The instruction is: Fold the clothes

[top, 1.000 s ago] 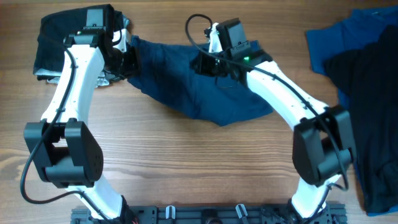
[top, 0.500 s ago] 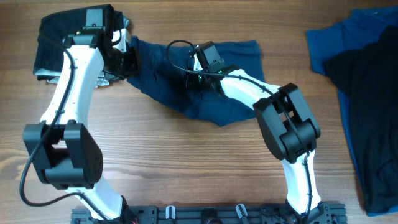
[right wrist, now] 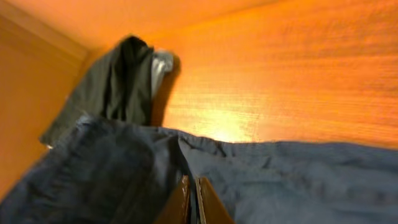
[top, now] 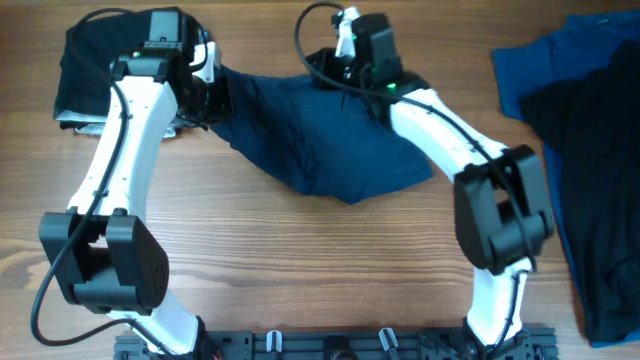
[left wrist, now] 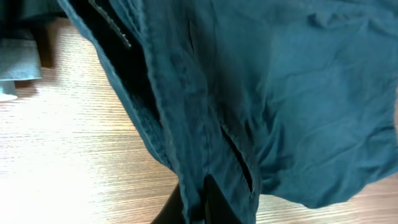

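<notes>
The dark navy shorts (top: 320, 140) lie spread across the far middle of the table. My left gripper (top: 207, 95) is shut on their left edge; in the left wrist view its fingers (left wrist: 196, 205) pinch a seamed fold of the navy fabric (left wrist: 280, 93). My right gripper (top: 335, 70) is shut on the shorts' far edge; in the right wrist view its fingers (right wrist: 193, 200) clamp a thin fabric edge (right wrist: 280, 180) well above the table.
A folded dark stack with a light grey piece (top: 95, 60) lies at the far left, and shows in the right wrist view (right wrist: 118, 87). A brighter blue garment (top: 535, 65) and a black one (top: 600, 180) lie at the right edge.
My right gripper has swung from the middle of the shorts back to their far edge, pulling the fabric with it. The left gripper has kept its hold and barely moved.
</notes>
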Action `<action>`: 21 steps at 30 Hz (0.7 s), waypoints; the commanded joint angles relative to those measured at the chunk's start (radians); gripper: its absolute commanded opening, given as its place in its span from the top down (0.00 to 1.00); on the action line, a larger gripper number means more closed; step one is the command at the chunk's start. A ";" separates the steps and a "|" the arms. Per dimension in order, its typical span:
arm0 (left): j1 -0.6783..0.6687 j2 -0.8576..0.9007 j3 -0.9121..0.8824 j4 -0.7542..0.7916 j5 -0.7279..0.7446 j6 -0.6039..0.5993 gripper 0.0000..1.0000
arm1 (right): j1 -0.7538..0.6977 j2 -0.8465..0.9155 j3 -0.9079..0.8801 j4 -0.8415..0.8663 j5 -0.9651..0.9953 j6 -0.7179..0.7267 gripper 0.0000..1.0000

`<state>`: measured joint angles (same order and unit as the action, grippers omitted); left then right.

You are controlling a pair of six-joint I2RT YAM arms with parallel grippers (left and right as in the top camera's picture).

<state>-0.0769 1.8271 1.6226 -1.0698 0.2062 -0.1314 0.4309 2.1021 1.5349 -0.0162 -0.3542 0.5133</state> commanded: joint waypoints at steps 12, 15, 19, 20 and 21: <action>-0.022 -0.035 0.022 -0.027 -0.041 0.020 0.96 | 0.071 0.270 0.003 0.158 0.019 -0.017 0.95; -0.021 -0.043 0.022 -0.027 -0.041 0.021 0.95 | 0.049 0.186 0.003 0.153 0.016 -0.047 0.96; -0.022 -0.045 0.022 -0.027 -0.041 0.021 0.95 | 0.045 0.097 0.004 0.163 0.026 -0.082 0.96; -0.022 -0.045 0.022 -0.027 -0.041 0.020 0.95 | 0.047 0.096 0.004 0.173 0.026 -0.080 0.96; -0.022 -0.045 0.022 -0.027 -0.041 0.020 0.95 | 0.050 0.101 0.004 0.172 0.030 -0.080 0.96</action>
<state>-0.0917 1.8225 1.6226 -1.0966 0.1642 -0.1314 0.4728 2.2475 1.5314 0.1432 -0.3206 0.4618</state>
